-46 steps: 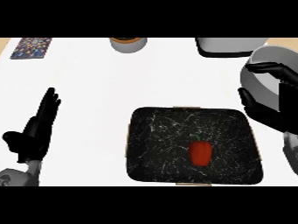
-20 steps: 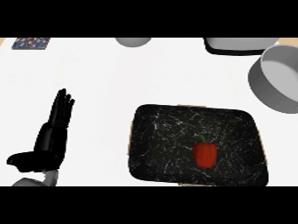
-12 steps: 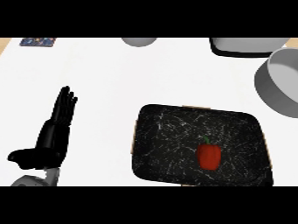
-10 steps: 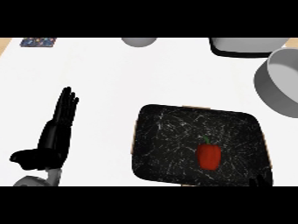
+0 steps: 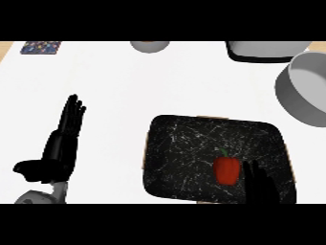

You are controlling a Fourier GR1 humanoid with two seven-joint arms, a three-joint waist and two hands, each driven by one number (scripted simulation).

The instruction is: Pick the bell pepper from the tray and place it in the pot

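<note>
I see the red bell pepper [image 5: 227, 171] lying in the lower right part of the black speckled tray [image 5: 186, 158], its dark green stem pointing up the view. The grey pot [image 5: 313, 98] stands upright and open, just beyond the tray's upper right corner, its inside bare.

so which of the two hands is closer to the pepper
The right hand, at the lower edge over the tray, just right of the pepper. The left hand rests open far off left.

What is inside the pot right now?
The pot shows only bare grey wall and floor; its right part is cut off by the view's edge. The bell pepper lies on the tray, beside the right hand.
</note>
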